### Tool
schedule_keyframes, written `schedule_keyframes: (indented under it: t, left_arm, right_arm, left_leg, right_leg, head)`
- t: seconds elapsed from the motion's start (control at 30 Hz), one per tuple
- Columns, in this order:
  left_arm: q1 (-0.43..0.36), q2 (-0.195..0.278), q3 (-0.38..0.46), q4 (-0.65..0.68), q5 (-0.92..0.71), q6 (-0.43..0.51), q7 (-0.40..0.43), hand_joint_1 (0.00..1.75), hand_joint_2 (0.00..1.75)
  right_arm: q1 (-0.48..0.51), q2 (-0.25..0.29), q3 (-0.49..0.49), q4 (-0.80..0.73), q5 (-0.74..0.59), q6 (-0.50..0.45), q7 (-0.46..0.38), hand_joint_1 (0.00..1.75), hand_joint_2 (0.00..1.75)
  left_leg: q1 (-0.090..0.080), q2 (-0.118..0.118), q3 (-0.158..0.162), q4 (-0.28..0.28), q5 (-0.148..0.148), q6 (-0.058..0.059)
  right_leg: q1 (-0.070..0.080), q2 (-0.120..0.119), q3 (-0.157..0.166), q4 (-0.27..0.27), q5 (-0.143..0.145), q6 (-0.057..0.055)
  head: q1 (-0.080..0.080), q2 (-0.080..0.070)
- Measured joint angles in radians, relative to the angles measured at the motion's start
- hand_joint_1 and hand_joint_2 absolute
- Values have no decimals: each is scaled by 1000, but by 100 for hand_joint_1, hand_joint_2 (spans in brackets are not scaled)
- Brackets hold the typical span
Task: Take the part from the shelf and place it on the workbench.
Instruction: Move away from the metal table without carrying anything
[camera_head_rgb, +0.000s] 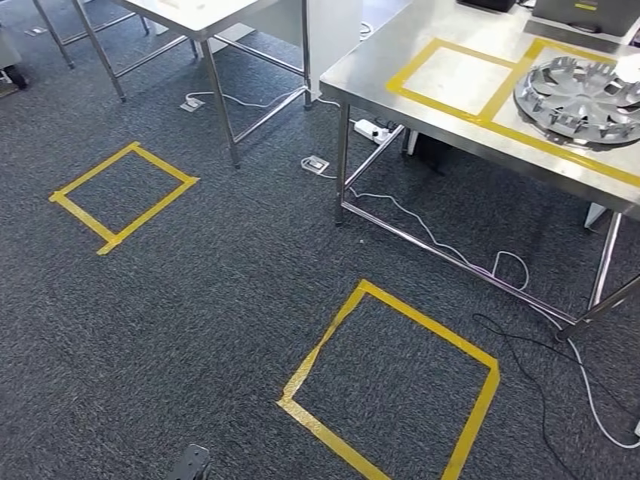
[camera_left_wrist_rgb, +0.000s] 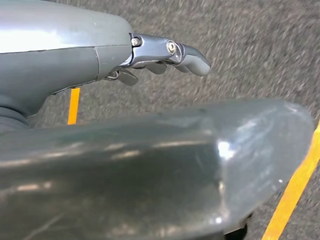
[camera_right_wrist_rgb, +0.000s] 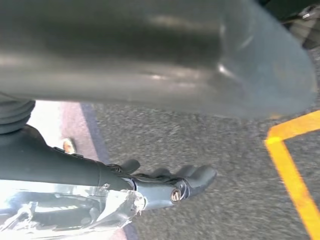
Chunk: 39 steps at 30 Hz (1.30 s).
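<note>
Left hand (camera_left_wrist_rgb: 166, 52): hangs over grey carpet (camera_head_rgb: 226, 280), fingers straight, apart, holding nothing. Right hand (camera_right_wrist_rgb: 177, 182): also over carpet, fingers extended, nothing held; shiny silver tape wrapped on it. Near: yellow tape square (camera_head_rgb: 392, 385) on carpet. Farther left: second tape square (camera_head_rgb: 121, 195). Right, beyond near square: steel table (camera_head_rgb: 377, 70), cables under it. Part (camera_head_rgb: 577, 98), silver wheel cover, lies flat on table inside yellow tape frame (camera_head_rgb: 521, 75).
</note>
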Motion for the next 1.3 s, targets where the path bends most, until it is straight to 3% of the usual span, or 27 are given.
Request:
schedule_keyframes:
  t: [0.03, 0.1, 0.17, 0.23, 0.27, 0.3, 0.37, 0.43, 0.47, 0.53, 0.6, 0.67, 0.73, 0.77, 0.83, 0.87, 0.93, 0.97, 1.03, 1.1, 1.17, 1.23, 1.27, 1.3]
  left_arm:
    - [2, 0, 0, 0, 1, -2, -2, 0, 0]
    - [5, 1, 0, 0, 2, -4, -3, 0, 0]
    - [1, 2, -1, 0, -1, -2, -2, 0, 0]
    - [0, 2, -4, 0, -8, 0, 3, 0, 0]
    - [1, 3, -5, 0, -13, 2, 7, 0, 0]
    - [2, 3, -7, 0, -16, 4, 9, 0, 0]
    - [2, 4, -11, 0, -21, 8, 12, 0, 0]
    - [-4, 4, -16, 0, -22, 16, 12, 0, 0]
    - [-5, 4, -19, 0, -21, 22, 14, 0, 0]
    - [0, 1, -21, 0, -19, 36, 21, 0, 0]
    - [5, -1, -22, 0, -17, 44, 28, 0, 0]
    - [4, -4, -22, 0, -13, 46, 31, 0, 0]
    - [1, -5, -23, 0, -11, 46, 32, 0, 0]
    - [1, -5, -23, 0, -11, 46, 32, 0, 0]
    - [2, -5, -23, 0, -11, 46, 32, 0, 0]
    - [2, -5, -23, 0, -11, 46, 32, 0, 0]
    - [0, -5, -23, 0, -10, 47, 32, 0, 0]
    - [0, -6, -23, 0, -10, 47, 32, 0, 0]
    - [2, -6, -23, 0, -9, 50, 31, 0, 0]
    - [6, -6, -23, 0, -8, 51, 31, 0, 0]
    - [5, -6, -23, 0, -6, 52, 31, 0, 0]
    - [2, -6, -23, 0, -2, 52, 30, 0, 0]
    - [2, -6, -23, 0, 0, 52, 29, 0, 0]
    - [3, -6, -23, 0, 2, 52, 28, 0, 0]
  right_arm:
    - [0, 0, 0, 0, 0, -1, 1, 0, 0]
    - [0, 0, 0, 0, 0, -3, 3, 0, 0]
    - [2, -1, 0, 0, 0, -3, 7, 0, 0]
    - [4, -1, 0, 0, -1, -1, 9, 0, 0]
    - [4, -1, 0, 0, -1, 0, 9, 0, 0]
    - [4, -1, 0, 0, -1, 1, 9, 0, 0]
    - [2, -2, 0, 0, -3, -2, 9, 0, 0]
    - [2, -2, 0, 0, -6, -20, 7, 0, 0]
    - [2, -2, 0, 0, -8, -36, 4, 0, 0]
    - [-1, -2, 0, 0, -11, -72, -7, 0, 0]
    - [-6, -2, -1, 0, -12, -94, -18, 0, 0]
    - [-5, -2, -1, 0, -12, -101, -23, 0, 0]
    - [1, -2, -1, 0, -12, -102, -24, 0, 0]
    - [2, -2, -1, 0, -12, -102, -24, 0, 0]
    - [2, -2, -1, 0, -12, -103, -25, 0, 0]
    - [1, -2, -1, 0, -12, -103, -25, 0, 0]
    - [1, -2, -1, 0, -13, -104, -26, 0, 0]
    - [1, -1, -1, 0, -13, -105, -25, 0, 0]
    - [1, 0, -2, 0, -14, -107, -23, 0, 0]
    - [0, 0, -4, 0, -19, -108, -22, 0, 0]
    - [1, 1, -7, 0, -23, -108, -22, 0, 0]
    - [4, 2, -10, 0, -21, -109, -27, 0, 0]
    - [5, 2, -10, 0, -21, -113, -32, 0, 0]
    - [4, 4, -10, 0, -23, -119, -37, 0, 0]
  left_leg:
    - [0, 5, -6, 2, 0, -6]
    - [-2, 48, -33, 49, -37, -14]
    - [-3, 99, -86, 166, -109, -21]
    - [0, 113, -122, 259, -144, -28]
    - [1, 116, -116, 260, -135, -30]
    - [3, 123, -91, 225, -110, -32]
    - [3, 163, -14, 102, -56, -34]
    - [-1, 199, 30, 19, -41, -21]
    - [-4, 201, 33, 6, -45, -12]
    - [-5, 179, 27, 4, -44, 6]
    - [-4, 158, 24, 3, -40, 17]
    - [-5, 133, 20, 3, -36, 26]
    - [-6, 104, 18, 3, -33, 31]
    - [-7, 90, 17, 3, -31, 31]
    - [-7, 61, 17, 4, -29, 29]
    - [-7, 48, 17, 4, -27, 26]
    - [-6, 23, 9, 7, -21, 16]
    - [-4, 13, 3, 7, -17, 9]
    - [2, -6, -7, 4, -9, -5]
    - [0, 26, -23, 31, -30, -13]
    - [-4, 84, -68, 129, -94, -18]
    - [-4, 107, -115, 240, -145, -23]
    - [-4, 112, -120, 261, -147, -24]
    - [-4, 117, -106, 247, -131, -24]
  right_leg:
    - [-1, -12, 0, -3, 6, -4]
    - [-4, -40, -1, -12, 18, -12]
    - [-3, -73, -6, -15, 22, -17]
    - [-2, -107, -9, -14, 23, -18]
    - [-2, -122, -10, -14, 23, -17]
    - [-3, -137, -10, -14, 23, -17]
    - [-1, -161, -10, -10, 19, -10]
    - [5, -183, -14, -2, 12, 2]
    - [8, -195, -14, 1, 10, 7]
    - [6, -209, -12, 6, 4, 15]
    - [0, -167, -28, 48, -29, 24]
    - [-2, -107, -78, 163, -93, 28]
    - [-2, -87, -129, 269, -128, 26]
    - [-1, -83, -136, 277, -119, 24]
    - [-3, -65, -101, 190, -54, 18]
    - [-6, -37, -72, 126, -24, 16]
    - [-11, 11, -32, 34, 4, 16]
    - [-11, 20, -27, 22, 2, 15]
    - [-8, 0, -27, 17, 7, 7]
    - [-8, -27, -27, 9, 16, -6]
    - [-5, -58, -28, 4, 21, -14]
    - [-2, -93, -30, 4, 21, -16]
    - [-1, -110, -31, 4, 21, -16]
    - [-1, -124, -32, 4, 21, -16]
  head:
    - [0, 0]
    - [-6, 0]
    - [-11, 0]
    - [-11, 0]
    - [-11, 0]
    - [-11, 0]
    - [-11, 0]
    - [-11, 0]
    - [-10, 0]
    - [-8, 0]
    - [-5, 0]
    - [-1, 0]
    - [0, 0]
    - [0, 0]
    - [0, 0]
    - [0, 0]
    - [-1, 0]
    - [-1, 0]
    - [-1, 0]
    - [-5, 0]
    - [-9, 0]
    - [-11, 0]
    - [-11, 0]
    - [-11, 0]
